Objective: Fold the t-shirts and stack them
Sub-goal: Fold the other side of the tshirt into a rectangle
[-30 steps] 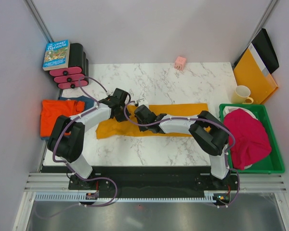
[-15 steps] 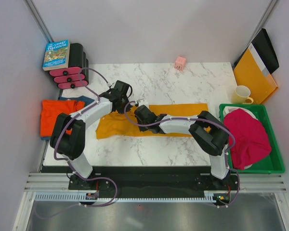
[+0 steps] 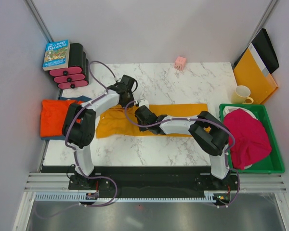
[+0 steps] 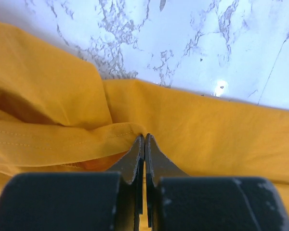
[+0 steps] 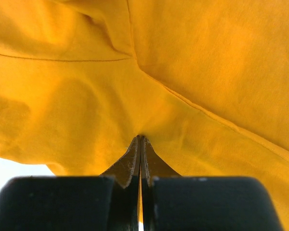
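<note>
The mustard-yellow t-shirt lies as a long folded strip across the middle of the marble table. My left gripper is at the strip's far left edge and is shut on a fold of the yellow cloth; its tips pinch a hem. My right gripper is just beside it, also shut on the yellow cloth, with its tips buried in a crease. A red-orange t-shirt lies at the left edge over a blue one. A magenta t-shirt fills the green bin.
The green bin stands at the right edge, with a cream mug and a yellow-orange folder behind it. A small pink object sits at the back. A book rests on pink-and-black blocks at the back left.
My left gripper has moved toward the far side and a little right, carrying the pinched fold of cloth with it. The right gripper has stayed in place.
</note>
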Controlling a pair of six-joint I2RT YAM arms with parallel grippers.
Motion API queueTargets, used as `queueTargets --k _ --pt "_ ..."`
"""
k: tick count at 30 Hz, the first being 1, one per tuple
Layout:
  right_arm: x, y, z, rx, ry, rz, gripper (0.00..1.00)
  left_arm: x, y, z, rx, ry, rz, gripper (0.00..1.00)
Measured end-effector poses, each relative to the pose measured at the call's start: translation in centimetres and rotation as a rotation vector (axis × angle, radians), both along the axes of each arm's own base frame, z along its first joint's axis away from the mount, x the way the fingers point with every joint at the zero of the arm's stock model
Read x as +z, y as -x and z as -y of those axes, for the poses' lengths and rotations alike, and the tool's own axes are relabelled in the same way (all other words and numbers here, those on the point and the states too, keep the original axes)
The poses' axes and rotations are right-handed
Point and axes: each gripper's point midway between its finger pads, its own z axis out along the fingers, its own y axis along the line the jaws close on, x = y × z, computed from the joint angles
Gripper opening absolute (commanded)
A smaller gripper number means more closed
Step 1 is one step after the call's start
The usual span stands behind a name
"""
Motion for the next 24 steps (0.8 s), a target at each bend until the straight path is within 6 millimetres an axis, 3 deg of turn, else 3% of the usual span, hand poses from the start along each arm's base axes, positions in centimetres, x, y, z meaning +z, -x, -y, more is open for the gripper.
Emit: queueTargets --k 13,15,16,22,24 --pt "0.0 -0.1 -0.1 -0.002 -0.013 0.008 0.00 -0.9 -2.3 1.1 -0.137 -0.061 -0.013 0.05" --pt "0.0 -0.1 -0.1 -0.003 -0.015 0.008 0.00 -1.3 -2.4 1.3 -0.157 -0.066 -0.030 0.20" --pt "0.0 -0.1 -0.1 -0.003 -0.015 0.007 0.00 -1.6 -2.4 1.4 -0.165 -0.069 -0.036 0.42" --pt "0.0 -0.1 -0.1 -0.004 -0.016 0.008 0.00 -1.6 -2.3 1.1 -0.170 -0.100 -0.030 0.99" --pt "0.0 -0.1 -0.1 -0.004 -0.016 0.008 0.00 -0.9 -2.1 0.7 -0.158 -0.115 -0.011 0.99"
